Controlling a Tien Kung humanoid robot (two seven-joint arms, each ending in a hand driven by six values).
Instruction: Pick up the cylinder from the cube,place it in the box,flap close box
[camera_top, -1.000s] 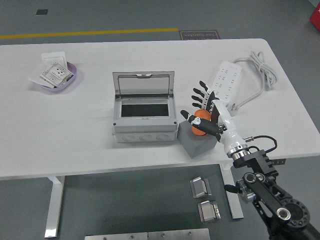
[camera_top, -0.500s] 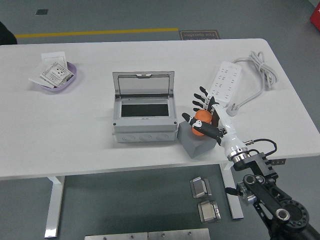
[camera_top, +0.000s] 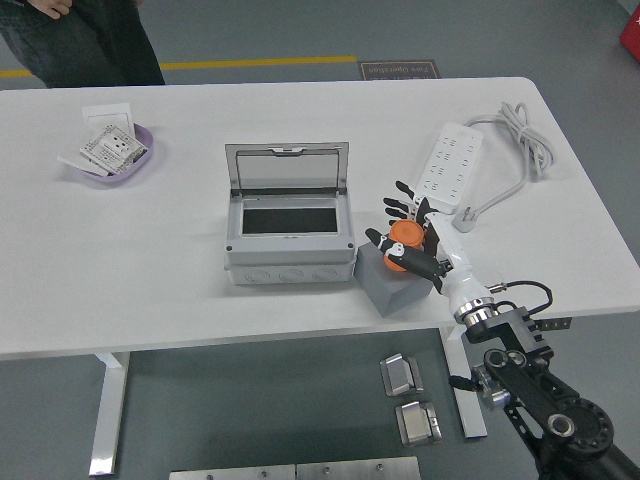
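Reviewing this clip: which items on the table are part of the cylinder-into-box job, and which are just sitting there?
Part of the job:
- orange cylinder, with the right hand open around it
- grey cube under it
- grey box, lid open

Just lying about:
- white power strip and its cable
- purple bowl holding packets
- person standing at the far left edge

Robot's right arm (camera_top: 520, 370): white forearm shell, silver wrist ring, black jointed links with round bolted hubs, thin black cable loop, black-fingered right hand (camera_top: 410, 235).
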